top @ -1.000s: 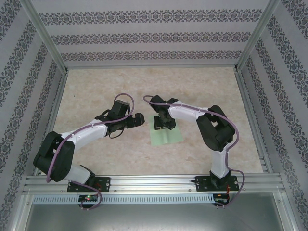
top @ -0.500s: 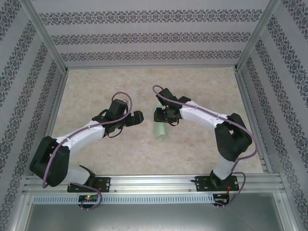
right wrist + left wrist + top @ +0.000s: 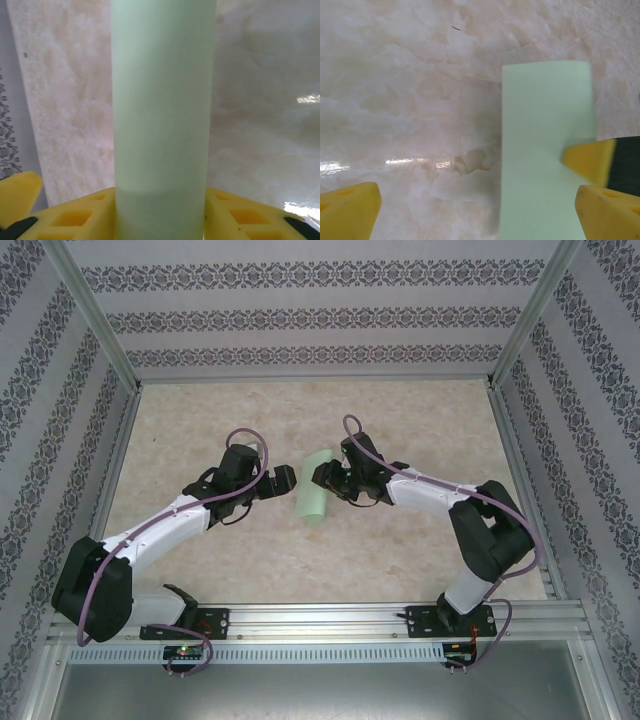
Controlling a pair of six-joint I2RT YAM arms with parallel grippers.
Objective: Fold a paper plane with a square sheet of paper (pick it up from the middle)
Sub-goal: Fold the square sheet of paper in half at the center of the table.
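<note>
The square sheet of paper (image 3: 314, 500), pale mint green, is bowed into a narrow curved strip and held off the marble table. My right gripper (image 3: 325, 478) is shut on it. In the right wrist view the paper (image 3: 162, 100) rises between the two yellow fingers (image 3: 240, 215) of the right gripper (image 3: 160, 220). My left gripper (image 3: 285, 480) stands open just left of the sheet. In the left wrist view the left gripper (image 3: 477, 212) has the paper (image 3: 545, 150) in front of its right finger, with a right-gripper fingertip (image 3: 587, 160) on the sheet. The paper plane is not yet folded.
The marble-patterned tabletop (image 3: 200, 430) is bounded by aluminium rails (image 3: 120, 455) and patterned walls (image 3: 300, 320) on three sides. Both arm bases are bolted to the near rail (image 3: 320, 620).
The right gripper has lifted the sheet off the table and carried it left and farther back, and the sheet has bowed into a narrow strip. The left arm has risen a little, still open.
</note>
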